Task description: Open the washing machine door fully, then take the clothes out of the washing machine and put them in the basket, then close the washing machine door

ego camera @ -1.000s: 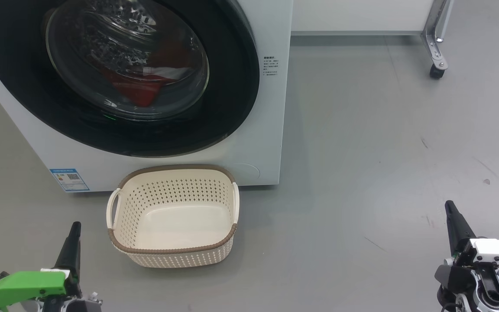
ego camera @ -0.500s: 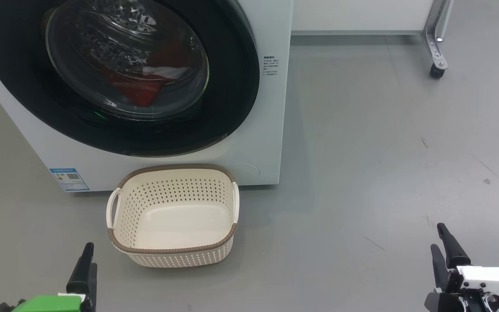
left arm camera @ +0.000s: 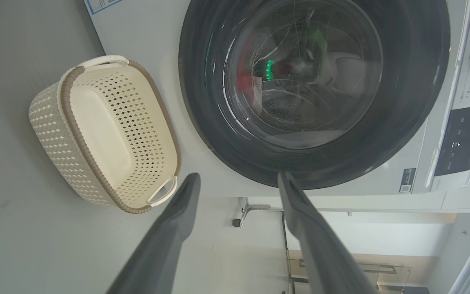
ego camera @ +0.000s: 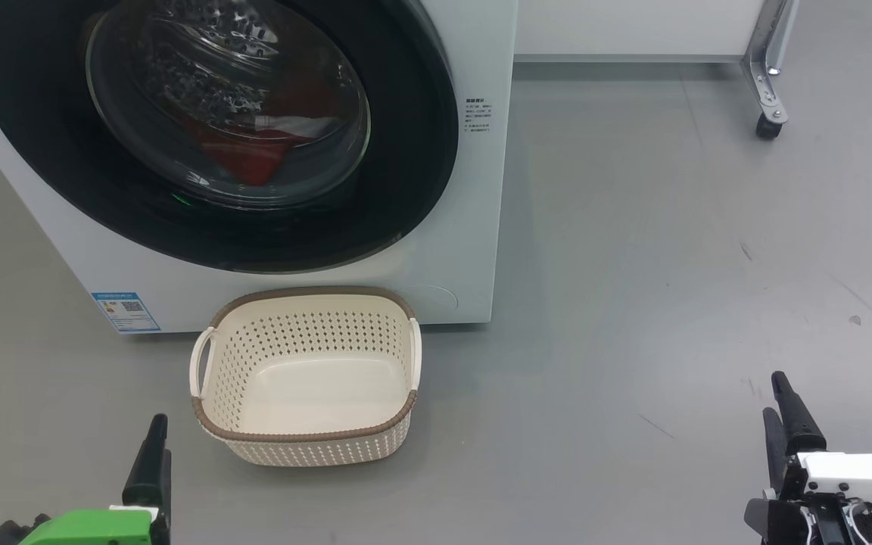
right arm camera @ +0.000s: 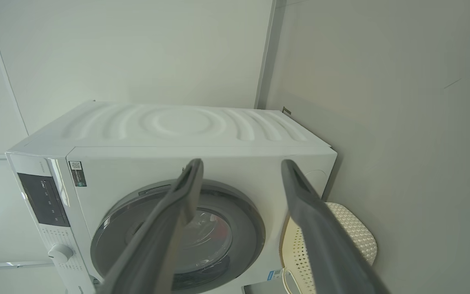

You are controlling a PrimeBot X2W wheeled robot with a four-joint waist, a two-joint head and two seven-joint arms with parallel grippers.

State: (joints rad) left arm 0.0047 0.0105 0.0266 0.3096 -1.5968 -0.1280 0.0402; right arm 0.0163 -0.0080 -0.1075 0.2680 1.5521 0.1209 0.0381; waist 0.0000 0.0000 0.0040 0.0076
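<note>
The washing machine door [ego camera: 216,223] is seen shut flat against the front of the washing machine [ego camera: 474,227], and the clothes [ego camera: 250,155] are made out through its glass bowl as a red heap with a white strip, lying low in the drum. The basket [ego camera: 303,437] is set on the grey floor [ego camera: 633,265] just in front of the machine, below the door's lower rim, with its bare cream bottom exposed. The left gripper [left arm camera: 239,175] is held with its two dark fingers spread and nothing between them. In the head view it is found at the lower left, near the basket's near left corner but apart from it, and well below the door. In the left wrist view the door's black rim is framed just beyond the fingertips, with no contact shown. The right gripper [right arm camera: 241,161] is likewise held apart and empty. In the head view it is placed at the lower right, well apart from basket, machine and door, over open floor. A blue label [ego camera: 126,312] is seen at the machine's lower left corner, and a castor leg [ego camera: 765,125] at the upper right.
</note>
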